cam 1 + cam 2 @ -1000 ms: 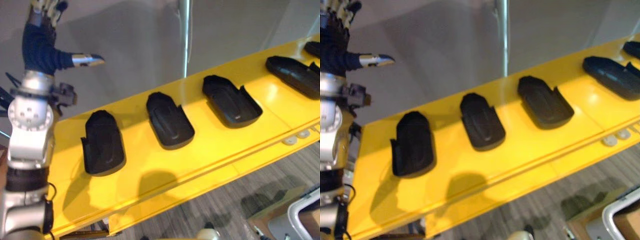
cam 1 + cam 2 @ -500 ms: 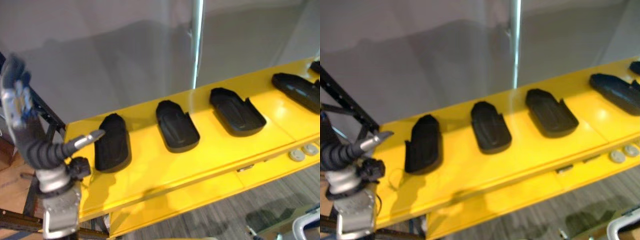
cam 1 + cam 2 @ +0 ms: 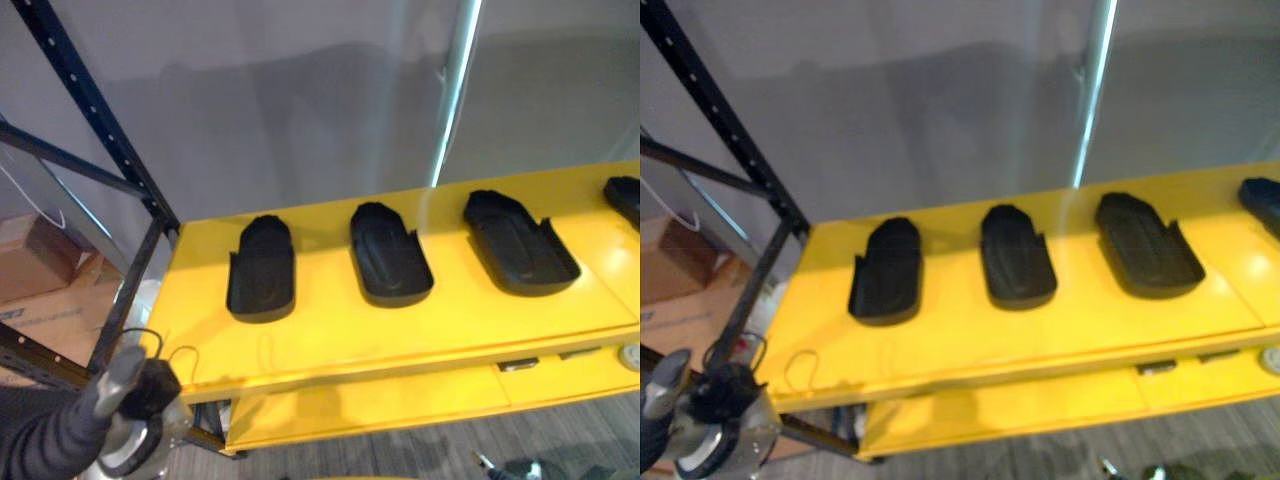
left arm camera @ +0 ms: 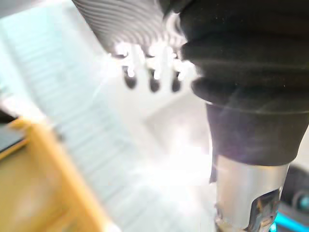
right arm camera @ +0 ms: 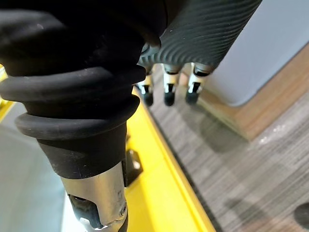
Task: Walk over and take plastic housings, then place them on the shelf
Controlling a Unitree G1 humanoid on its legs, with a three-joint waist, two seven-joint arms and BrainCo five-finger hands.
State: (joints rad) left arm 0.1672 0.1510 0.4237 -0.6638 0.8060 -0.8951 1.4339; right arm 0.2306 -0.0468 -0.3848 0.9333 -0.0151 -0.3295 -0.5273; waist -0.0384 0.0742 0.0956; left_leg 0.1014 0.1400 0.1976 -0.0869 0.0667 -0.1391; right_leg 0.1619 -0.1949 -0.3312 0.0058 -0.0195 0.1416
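Observation:
Three black plastic housings lie in a row on the yellow shelf [image 3: 400, 330]: one at the left [image 3: 262, 270], one in the middle [image 3: 390, 255], one to the right [image 3: 520, 245]. The end of another housing [image 3: 625, 195] shows at the right edge. My left hand [image 3: 115, 375] hangs low at the lower left, below the shelf's front corner and apart from the housings. Its wrist view shows relaxed fingers [image 4: 149, 79] holding nothing. My right hand [image 5: 166, 94] is open and empty too, beside a yellow shelf edge [image 5: 159, 193] over the grey floor.
A black rack upright [image 3: 100, 130] with a slanted brace stands at the shelf's left end. Cardboard boxes [image 3: 40, 260] sit behind it. A silver pole [image 3: 455, 90] rises behind the shelf against a grey wall. A lower yellow ledge [image 3: 400, 405] juts out under the shelf.
The camera has swung, so the shelf looks more level and the rack upright has come into view. My left hand has dropped from the upper left to the lower left. The housings lie as before.

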